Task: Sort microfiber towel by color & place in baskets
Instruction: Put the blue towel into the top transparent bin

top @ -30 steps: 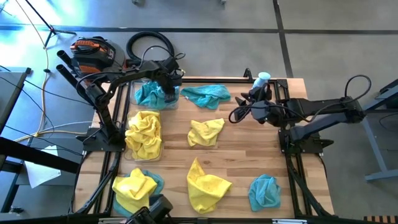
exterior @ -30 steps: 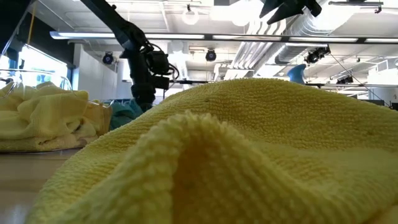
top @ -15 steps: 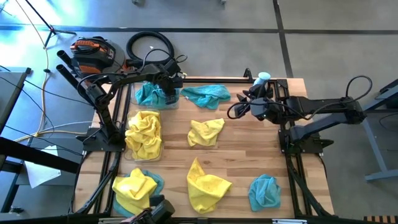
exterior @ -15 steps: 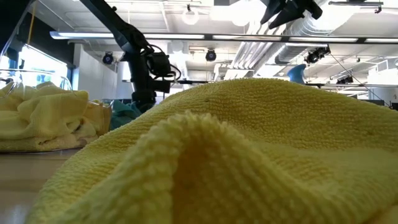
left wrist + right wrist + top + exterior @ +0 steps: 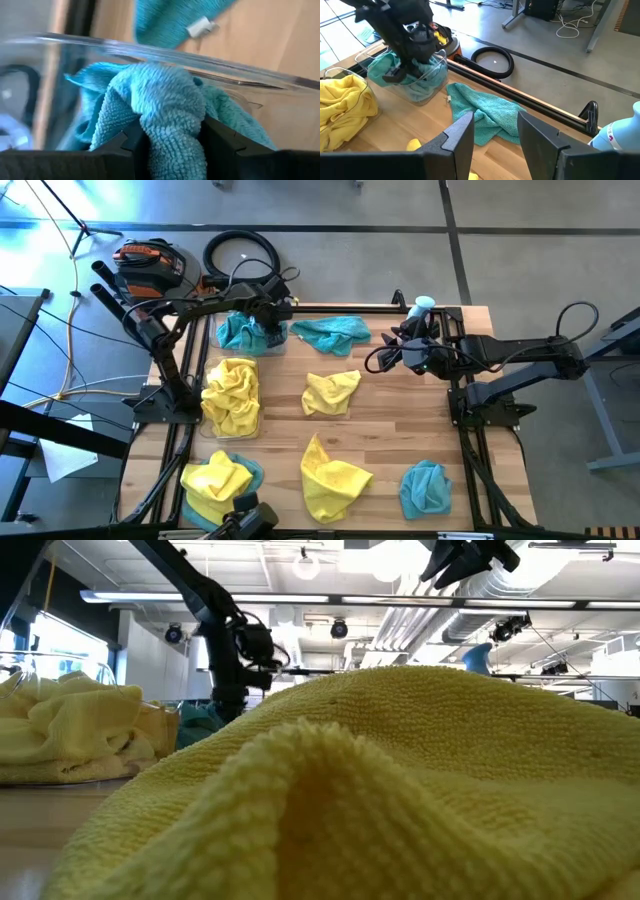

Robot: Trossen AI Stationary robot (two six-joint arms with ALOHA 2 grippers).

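Sorting under way on the wooden counter [image 5: 390, 420]: left end effector [image 5: 270, 330] lowered into the far clear bin [image 5: 422, 82], fingers [image 5: 220, 142] part open, letting go of a teal towel [image 5: 170, 107] bunched between them, over the teal pile already inside. Nearer bin [image 5: 232, 430], just in front of the first, heaped with yellow cloth [image 5: 232, 395]. Right end effector [image 5: 492, 135] hovering above the counter's far right part, fingers apart, nothing held. Next teal towel [image 5: 330, 332] spread just beside the teal bin, its long axis along the far edge, lying between the two end effectors; pointed straight at it in the right wrist view, and by appearance within reach of either arm, so likely the coming pick once the left lets go. Loose on the counter: yellow towel [image 5: 330, 392] at centre, another [image 5: 332, 475] near the front, a yellow-over-teal heap [image 5: 218, 480] front left, a teal one [image 5: 425, 488] front right. White-and-blue bottle [image 5: 420, 307] at the far right corner.
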